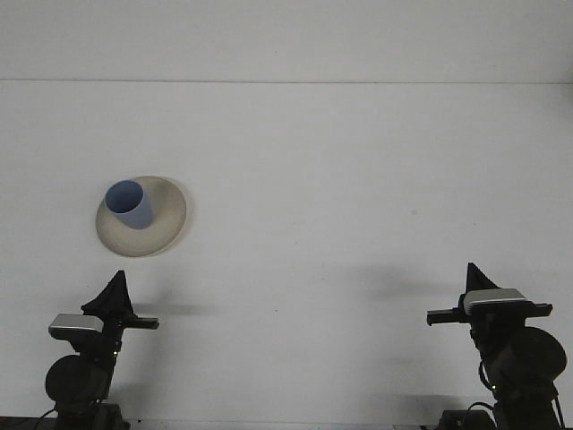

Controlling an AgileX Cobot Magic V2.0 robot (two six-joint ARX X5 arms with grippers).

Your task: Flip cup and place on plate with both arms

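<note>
Judging from layout, task looks done: blue cup [129,204] stands mouth-up on beige plate [141,216], toward its left-rear part, on white table [358,179]. Step in hand: park arms low, clear of plate, no sweep over cup. Left gripper [115,288] near, just in front of plate, not touching; right gripper [472,273] well apart, far right. Finger state of both: cannot tell.
</note>
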